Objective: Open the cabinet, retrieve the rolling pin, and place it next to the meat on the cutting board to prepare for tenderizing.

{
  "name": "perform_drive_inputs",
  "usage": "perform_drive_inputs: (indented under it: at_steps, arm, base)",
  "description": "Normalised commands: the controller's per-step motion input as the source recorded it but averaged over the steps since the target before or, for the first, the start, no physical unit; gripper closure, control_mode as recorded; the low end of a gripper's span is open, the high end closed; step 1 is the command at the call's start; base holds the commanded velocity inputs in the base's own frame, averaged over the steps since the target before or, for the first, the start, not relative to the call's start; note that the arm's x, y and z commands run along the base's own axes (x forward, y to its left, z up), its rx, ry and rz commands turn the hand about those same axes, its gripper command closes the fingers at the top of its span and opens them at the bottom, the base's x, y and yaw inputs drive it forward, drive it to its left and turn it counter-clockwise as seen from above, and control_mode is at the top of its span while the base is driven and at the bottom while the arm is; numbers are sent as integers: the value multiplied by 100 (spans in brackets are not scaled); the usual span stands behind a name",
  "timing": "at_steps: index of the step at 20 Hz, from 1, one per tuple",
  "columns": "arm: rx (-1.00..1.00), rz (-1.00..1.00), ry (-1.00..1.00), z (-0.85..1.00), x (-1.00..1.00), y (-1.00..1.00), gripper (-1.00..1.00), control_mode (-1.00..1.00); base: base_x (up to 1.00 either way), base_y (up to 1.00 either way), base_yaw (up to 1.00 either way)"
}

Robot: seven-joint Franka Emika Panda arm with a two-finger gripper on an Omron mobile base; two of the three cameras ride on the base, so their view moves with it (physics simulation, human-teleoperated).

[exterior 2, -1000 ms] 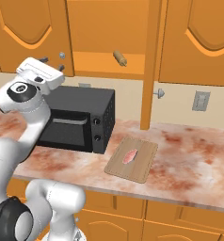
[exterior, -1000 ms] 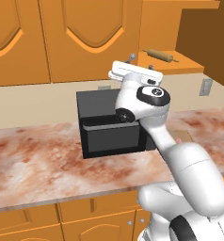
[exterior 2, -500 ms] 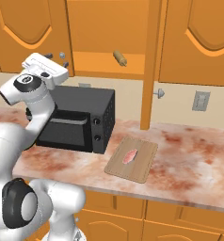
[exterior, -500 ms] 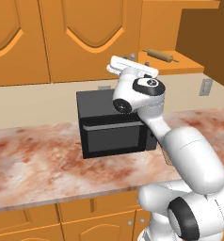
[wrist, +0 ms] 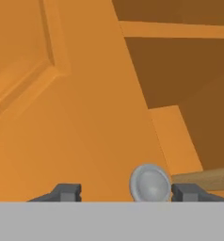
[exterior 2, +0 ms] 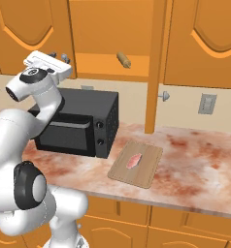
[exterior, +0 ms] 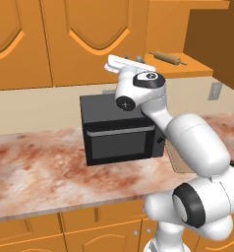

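- Up on the shelf of the open cabinet [exterior 2: 107, 65]: rolling pin [exterior 2: 123, 60], lying flat.
- From the left base view, rolling pin [exterior: 167, 57] stretched along the shelf with its long axis slanting, one knob end toward the back of the cabinet, the other toward the open front.
- From the right base view, seen nearly end-on, one knob end pointing out toward the room.
- Below, on the marbled counter [exterior 2: 195, 160]: black microwave [exterior 2: 78, 123] on the left, cutting board [exterior 2: 137, 164] just beside it to the right, meat [exterior 2: 135, 160] lying flat near the board's middle.
- Open cabinet door [exterior 2: 156, 63] standing edge-on between shelf opening and the closed cupboard on the right, reaching down toward the counter just behind the board.
- Gripper [exterior: 131, 61] raised above the microwave, level with the shelf and left of the opening, right up against the closed left door.
- In the hand view, gripper [wrist: 128, 192] with fingertips spread wide, nothing between them but a round silver knob [wrist: 150, 183] sitting close to the right tip.
- Light wooden edge of the rolling pin [wrist: 205, 179] peeking in at the far right, outside the jaws, beyond the right fingertip.
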Motion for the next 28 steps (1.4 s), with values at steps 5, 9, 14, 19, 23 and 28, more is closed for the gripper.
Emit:
perform_drive_inputs:
  at_steps: [5,9,14,19,23,28]
  arm:
    - [0,9,0,0,46,1,-100,-100]
    - [0,5,0,0,21,0,-100,-100]
    - [0,5,0,0,6,0,-100,-100]
    - [0,4,-3,0,2,-1,-100,-100]
    - [0,3,-3,0,2,0,-100,-100]
    - [0,2,-1,0,15,0,100,-100]
  base:
    - [0,0,0]
    - [0,0,0]
    - [0,0,0]
    - [0,0,0]
    - [0,0,0]
    - [0,0,0]
